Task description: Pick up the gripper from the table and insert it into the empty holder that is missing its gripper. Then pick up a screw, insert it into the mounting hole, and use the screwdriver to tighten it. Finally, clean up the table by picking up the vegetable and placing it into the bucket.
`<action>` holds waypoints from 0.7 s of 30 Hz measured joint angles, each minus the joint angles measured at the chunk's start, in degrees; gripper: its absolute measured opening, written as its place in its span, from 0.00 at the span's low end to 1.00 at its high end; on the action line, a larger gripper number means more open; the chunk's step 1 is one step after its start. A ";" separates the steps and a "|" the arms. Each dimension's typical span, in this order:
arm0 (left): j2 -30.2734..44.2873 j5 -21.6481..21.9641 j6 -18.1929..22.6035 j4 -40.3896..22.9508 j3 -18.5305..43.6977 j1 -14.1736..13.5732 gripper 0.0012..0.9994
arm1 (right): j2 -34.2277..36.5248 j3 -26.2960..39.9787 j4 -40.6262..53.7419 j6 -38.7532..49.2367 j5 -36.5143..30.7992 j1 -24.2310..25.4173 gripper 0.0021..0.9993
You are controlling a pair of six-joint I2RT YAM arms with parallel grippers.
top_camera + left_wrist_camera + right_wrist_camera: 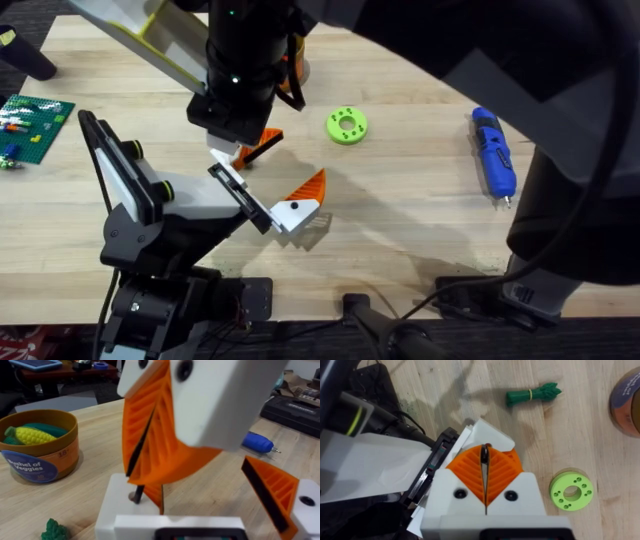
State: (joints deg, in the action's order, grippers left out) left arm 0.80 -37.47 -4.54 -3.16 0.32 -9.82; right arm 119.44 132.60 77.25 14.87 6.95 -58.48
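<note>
My right gripper point(232, 130) point(137, 467) point(484, 460) hangs over the table's middle, its orange pads shut on a small dark screw point(136, 494) point(484, 450). The screw's tip is at a hole in the white holder point(117, 505) point(240, 190). The loose orange gripper point(265, 140) point(156, 494) sits against that holder. My left gripper point(270, 175) is open: the holder and the fixed orange wedge point(272, 490) point(310, 188) stand well apart. The blue screwdriver point(493, 152) point(257, 442) lies at the right. The green vegetable point(532, 394) point(54, 531) lies on the wood near the bucket point(42, 452) point(627, 402).
A green plastic ring point(346, 125) point(571, 491) lies right of the grippers. The bucket holds a toy corn cob point(30, 435). A green brick plate point(30, 125) sits at the table's left edge. Cables run along the near edge.
</note>
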 joint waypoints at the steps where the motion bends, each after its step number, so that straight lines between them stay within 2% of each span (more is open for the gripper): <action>1: 0.00 -0.01 -0.13 0.00 0.00 0.00 0.98 | 0.00 -0.01 0.08 -0.01 -0.01 0.01 0.01; 10: -0.01 -0.03 -0.41 0.04 0.00 0.00 0.98 | 0.00 -0.01 0.89 -0.03 -2.86 0.01 0.01; 21: 0.00 -0.02 -0.43 0.04 0.00 0.00 0.98 | 0.00 -0.01 0.75 -0.02 -3.24 0.00 0.01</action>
State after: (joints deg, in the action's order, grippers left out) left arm 0.80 -37.48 -4.97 -3.11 0.32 -9.82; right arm 119.44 132.60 78.00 14.85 3.70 -58.48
